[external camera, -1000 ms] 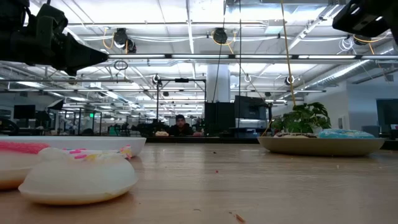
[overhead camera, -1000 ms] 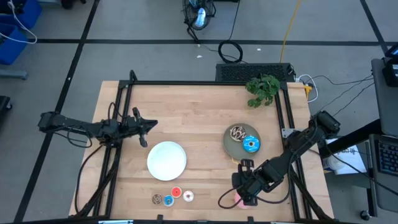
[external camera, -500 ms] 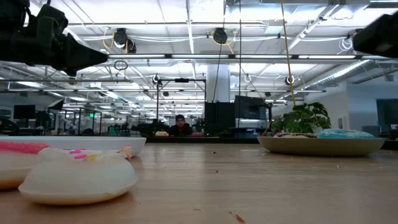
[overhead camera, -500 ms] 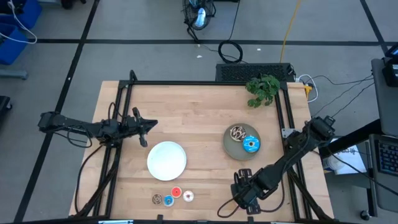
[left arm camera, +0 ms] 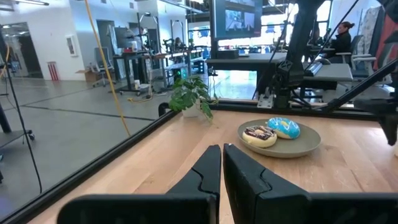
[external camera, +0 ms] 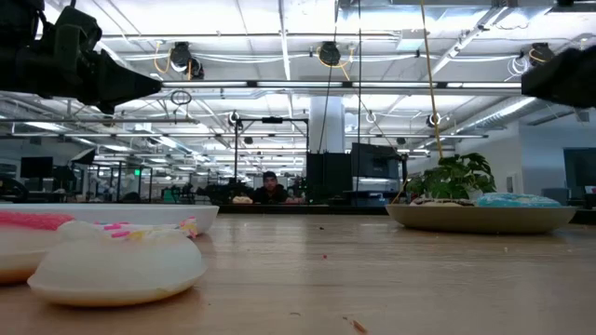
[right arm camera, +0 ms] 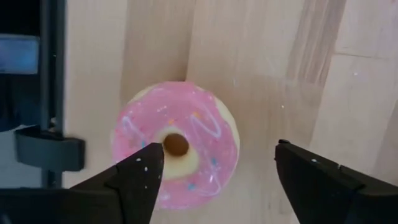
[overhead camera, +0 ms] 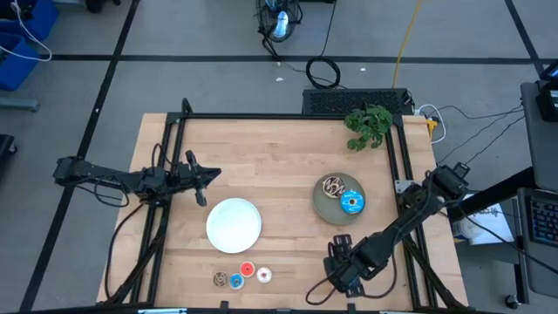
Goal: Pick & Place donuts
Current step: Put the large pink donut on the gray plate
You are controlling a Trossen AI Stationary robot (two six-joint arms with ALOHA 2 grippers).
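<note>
The pink frosted donut [right arm camera: 174, 146] lies flat on the table near its near edge. My right gripper [right arm camera: 214, 171] hangs open over it, pointing down. One fingertip [right arm camera: 146, 168] shows over the donut's hole and the other [right arm camera: 298, 168] beyond its rim. In the high view my right gripper [overhead camera: 342, 270] hides the donut. The chocolate-sprinkled donut [overhead camera: 332, 185] and the blue donut [overhead camera: 351, 202] lie on the grey plate [overhead camera: 324, 202]. Four mini donuts [overhead camera: 247, 270] lie by the near edge. My left gripper [left arm camera: 222, 168] waits shut at the table's left [overhead camera: 202, 180].
A white plate [overhead camera: 234, 224] lies left of the middle. A potted plant [overhead camera: 368, 125] stands at the far right corner. A black frame [overhead camera: 288, 116] runs along the table's far, left and right sides. A person [external camera: 270, 189] sits far behind the table.
My right gripper has come down and shifted a little toward the table's near edge, onto the spot of the pink donut. The donut showed beside it in the high view a second ago and is now covered by it.
</note>
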